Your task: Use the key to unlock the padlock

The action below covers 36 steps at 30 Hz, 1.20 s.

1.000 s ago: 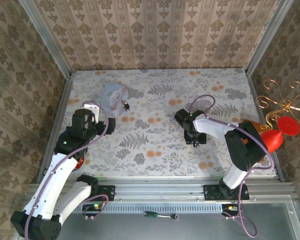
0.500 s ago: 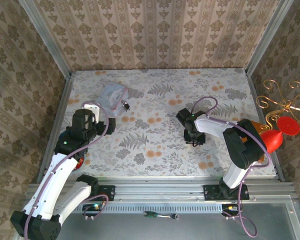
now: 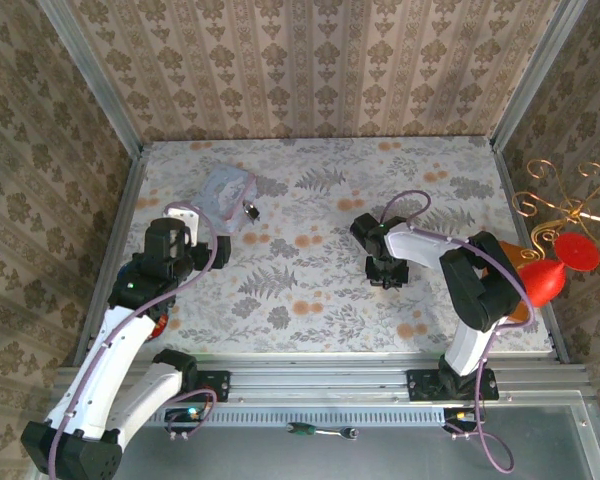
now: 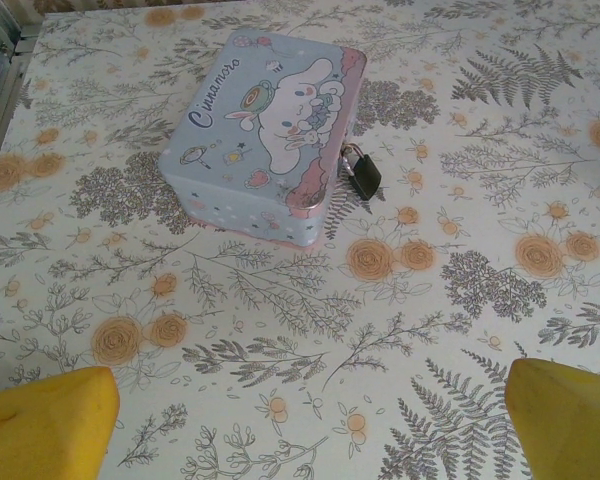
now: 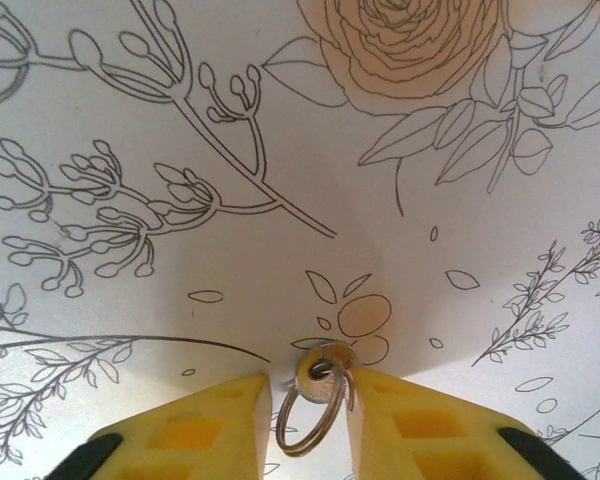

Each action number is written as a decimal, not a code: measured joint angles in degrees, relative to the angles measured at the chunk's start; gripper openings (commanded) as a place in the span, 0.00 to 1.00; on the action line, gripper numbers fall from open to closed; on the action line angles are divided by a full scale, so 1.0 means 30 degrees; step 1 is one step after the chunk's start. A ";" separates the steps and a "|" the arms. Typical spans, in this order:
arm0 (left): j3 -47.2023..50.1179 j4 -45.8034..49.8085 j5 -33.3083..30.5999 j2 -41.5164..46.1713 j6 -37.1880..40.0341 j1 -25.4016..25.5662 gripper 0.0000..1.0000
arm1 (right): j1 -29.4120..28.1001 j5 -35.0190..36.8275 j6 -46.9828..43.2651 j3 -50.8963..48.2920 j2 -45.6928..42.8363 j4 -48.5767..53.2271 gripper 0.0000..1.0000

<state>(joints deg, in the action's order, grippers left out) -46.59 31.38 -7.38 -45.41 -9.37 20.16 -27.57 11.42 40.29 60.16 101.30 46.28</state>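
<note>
As right claw (image 5: 309, 392) straddles it, key (image 5: 324, 362) lies between fingers (image 5: 190, 432)

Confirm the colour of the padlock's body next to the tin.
Black. The left wrist view shows the padlock best, against the side of the pastel tin.

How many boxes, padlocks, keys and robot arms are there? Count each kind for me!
Box: 1
Padlock: 1
Key: 1
Robot arms: 2, the left arm and the right arm
Total: 5
</note>
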 measured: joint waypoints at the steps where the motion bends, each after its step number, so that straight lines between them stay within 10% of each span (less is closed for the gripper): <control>1: 0.0000 0.0000 0.0000 -0.0007 0.0000 0.0000 1.00 | 0.0000 -0.0007 0.0000 0.0044 0.0029 0.0022 0.23; 10: 0.0000 0.0000 0.0007 -0.0270 0.0000 -0.0306 1.00 | 0.0138 0.0699 -0.0342 0.0255 0.0044 -0.0823 0.00; 26: 0.0000 -0.0393 0.3126 -0.0991 0.0066 -0.0517 1.00 | -0.2739 -0.2288 -0.0262 0.0743 -0.4976 -0.4524 0.00; 36: -0.1311 -0.0204 0.7956 -0.2353 -0.1275 -0.0517 0.91 | -0.6819 -0.3388 -0.6237 -0.0612 -0.9537 -1.0732 0.00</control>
<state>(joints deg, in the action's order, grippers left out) -50.52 30.76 16.49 -52.47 -13.19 18.61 -48.03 1.26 21.58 58.33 72.69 14.09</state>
